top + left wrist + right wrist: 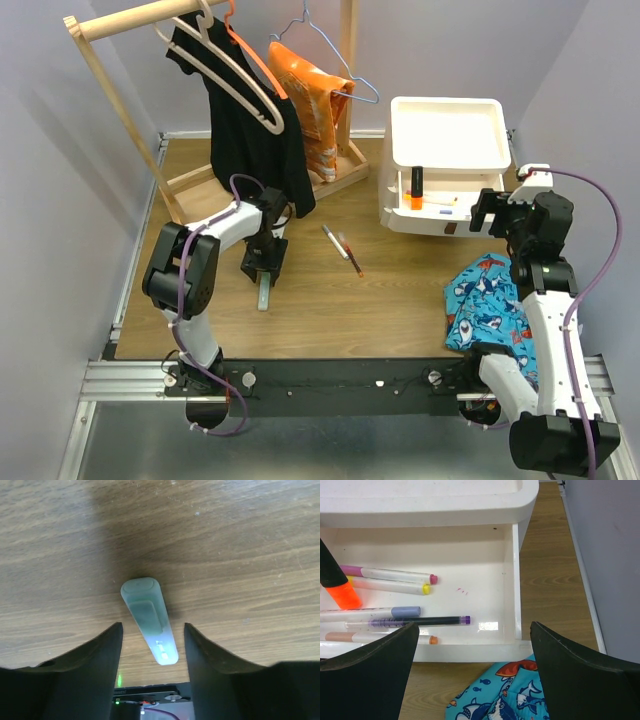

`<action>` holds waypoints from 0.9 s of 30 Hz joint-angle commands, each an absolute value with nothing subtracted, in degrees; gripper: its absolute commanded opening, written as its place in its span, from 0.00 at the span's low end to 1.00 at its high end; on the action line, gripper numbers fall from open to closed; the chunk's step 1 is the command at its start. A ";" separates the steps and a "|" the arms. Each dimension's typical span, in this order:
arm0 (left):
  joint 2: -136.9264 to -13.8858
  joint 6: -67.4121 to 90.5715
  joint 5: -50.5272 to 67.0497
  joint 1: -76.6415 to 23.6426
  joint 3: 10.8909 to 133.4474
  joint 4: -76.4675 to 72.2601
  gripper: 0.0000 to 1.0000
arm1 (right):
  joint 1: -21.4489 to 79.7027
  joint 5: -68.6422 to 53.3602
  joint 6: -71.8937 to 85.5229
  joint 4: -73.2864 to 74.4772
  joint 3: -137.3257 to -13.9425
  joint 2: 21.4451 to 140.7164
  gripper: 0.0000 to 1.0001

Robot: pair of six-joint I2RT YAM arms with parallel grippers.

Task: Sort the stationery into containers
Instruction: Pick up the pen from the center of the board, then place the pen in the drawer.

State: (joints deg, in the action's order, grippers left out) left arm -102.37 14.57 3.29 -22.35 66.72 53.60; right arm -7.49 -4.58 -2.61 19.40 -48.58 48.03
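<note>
- While the left gripper stands half open, the pale green highlighter lies flat on the table between its fingers, left of centre.
- Empty and wide open, the right gripper faces the open drawer, upper right; pens lie inside.

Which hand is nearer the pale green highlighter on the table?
Left. The left hand is open astride the pale green highlighter; the right hand is across the table, facing the open white drawer.
</note>
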 commanded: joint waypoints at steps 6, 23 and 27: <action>-105.03 15.12 6.41 -22.41 67.24 53.52 0.28 | -8.61 -4.66 -2.64 19.34 -48.69 46.93 1.00; -93.07 0.37 37.70 -33.74 93.85 51.36 0.00 | -8.79 -4.04 -2.81 17.49 -48.16 46.32 1.00; -96.50 -1.93 38.84 -36.47 103.52 41.59 0.00 | -8.79 -4.39 -2.81 17.66 -48.16 46.14 1.00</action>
